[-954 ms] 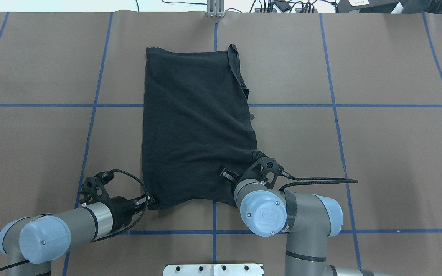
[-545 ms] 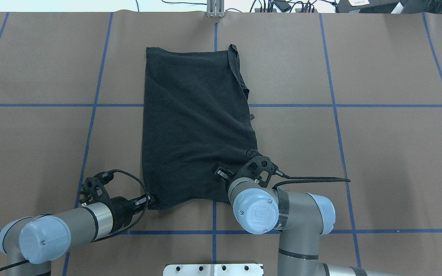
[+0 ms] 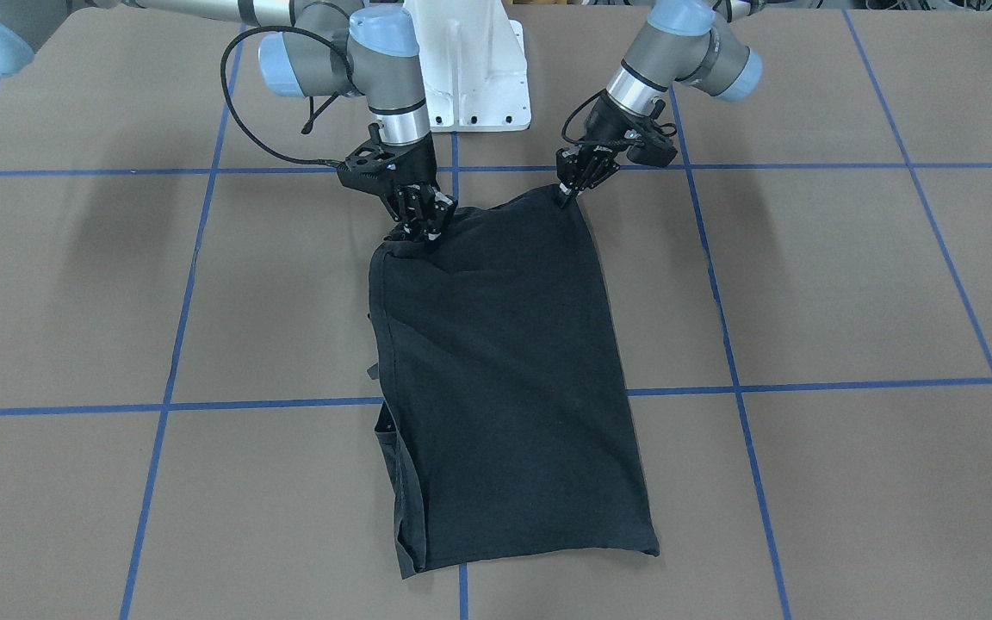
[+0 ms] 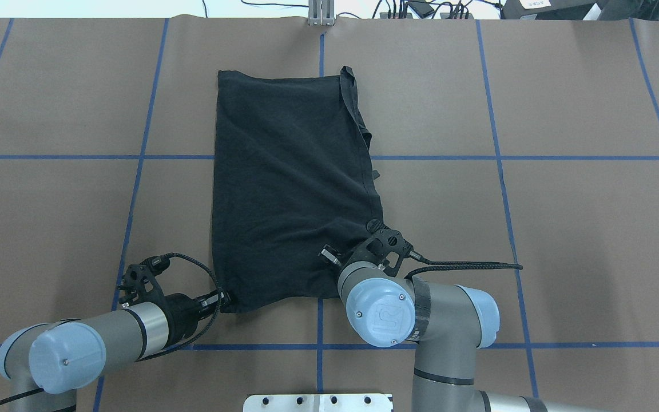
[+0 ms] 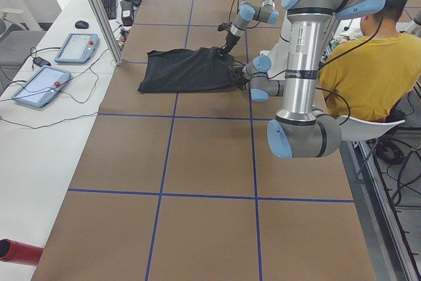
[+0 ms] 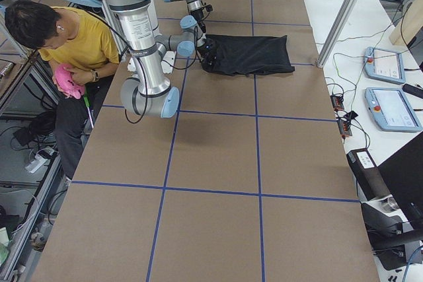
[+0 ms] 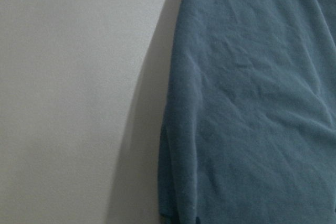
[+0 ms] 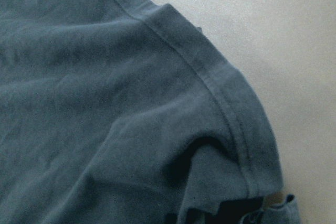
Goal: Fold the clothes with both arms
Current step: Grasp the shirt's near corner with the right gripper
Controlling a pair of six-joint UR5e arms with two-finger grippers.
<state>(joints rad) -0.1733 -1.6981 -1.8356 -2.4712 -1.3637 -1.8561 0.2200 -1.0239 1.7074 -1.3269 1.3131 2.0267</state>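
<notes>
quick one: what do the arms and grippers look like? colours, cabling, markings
Both the left arm and right arm are silver-grey tubes with rounded light blue joint caps. The right arm's cap shows an embossed UR logo, with a dark band beside it. The left gripper and right gripper are black two-finger units, each trailing a black braided cable.

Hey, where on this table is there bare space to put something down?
Bare brown-paper table lies wide on both sides of the black short-sleeved T-shirt, out to the table ends. Crowded: the shirt's robot-side hem, where the left gripper pinches one corner and the right gripper is closing on the other.
</notes>
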